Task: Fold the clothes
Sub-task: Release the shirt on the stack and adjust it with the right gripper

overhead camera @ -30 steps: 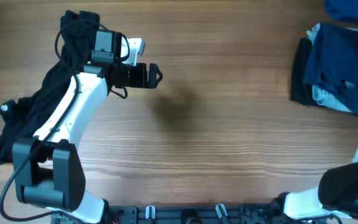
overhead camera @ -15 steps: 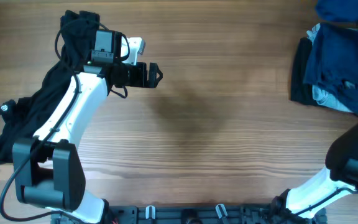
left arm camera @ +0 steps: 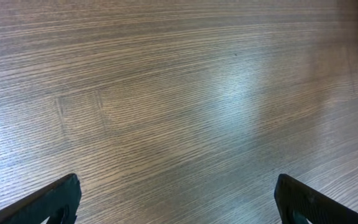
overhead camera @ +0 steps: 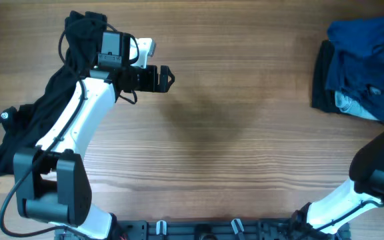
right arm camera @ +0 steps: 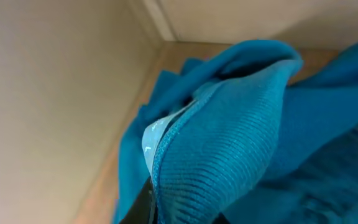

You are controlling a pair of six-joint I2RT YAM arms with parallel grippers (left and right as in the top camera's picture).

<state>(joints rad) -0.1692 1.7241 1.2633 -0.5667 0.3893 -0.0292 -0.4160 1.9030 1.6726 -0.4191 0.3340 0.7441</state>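
Blue T-shirt [overhead camera: 357,30], clenched in the right gripper [right arm camera: 149,200], has shifted across the clothes pile [overhead camera: 349,87], so laying it down on the pile looks underway; left gripper [overhead camera: 165,78] hangs released, unmoved.

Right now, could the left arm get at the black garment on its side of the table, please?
Probably yes: the black garment lies beside and partly under the left arm, and the left pincer is open and empty, though it points away and must swing back.
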